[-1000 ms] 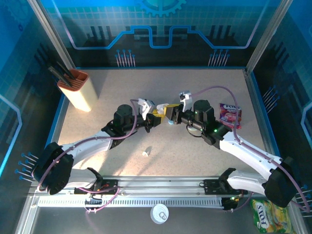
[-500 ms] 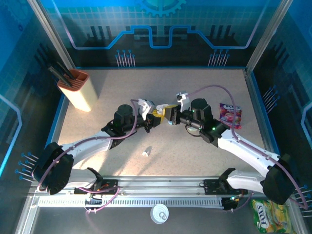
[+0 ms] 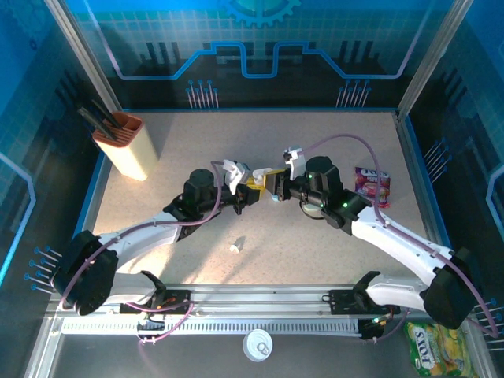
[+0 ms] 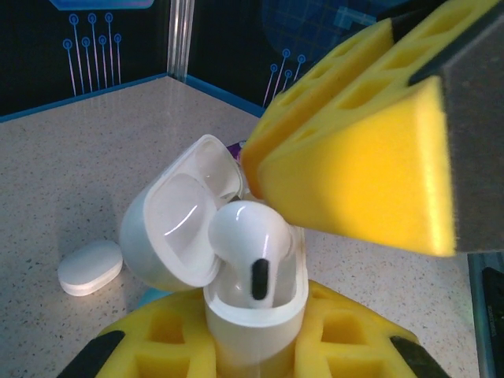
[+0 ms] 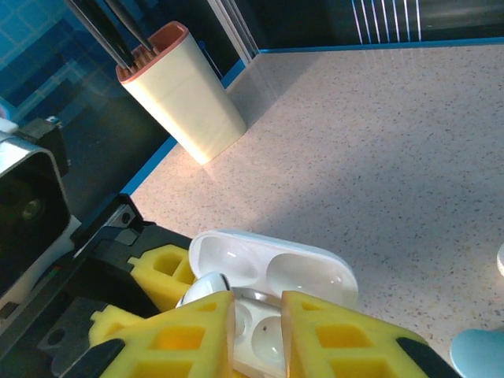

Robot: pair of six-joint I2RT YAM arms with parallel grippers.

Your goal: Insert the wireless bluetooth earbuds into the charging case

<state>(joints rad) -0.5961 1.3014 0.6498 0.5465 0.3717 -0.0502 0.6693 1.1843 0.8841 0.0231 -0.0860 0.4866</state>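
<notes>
Two robot arms meet near the middle of a speckled table (image 3: pixel 331 142). The left gripper (image 4: pixel 256 350) has its yellow foam fingers closed on the base of a white charging case (image 4: pixel 253 319), holding it upright above the table with the hinged lid tipped open towards the back of the table.

One white earbud (image 4: pixel 248 236) stands in a well of the case, its rounded head above the rim and a dark oval mark facing the left wrist camera.

The right gripper (image 5: pixel 257 315) comes in from the other side. Its yellow fingers (image 4: pixel 354 157) hang over the case, one of them right against the earbud (image 5: pixel 206 285). The fingers stand close together with a narrow gap, and I cannot tell whether they pinch the earbud.

A second earbud (image 3: pixel 235 247), a tiny white piece, lies loose towards the near edge of the table. A cream tool holder (image 3: pixel 124 148) with an orange rim sits by the far left corner. A pink packet (image 3: pixel 372 186) lies near the right edge.
</notes>
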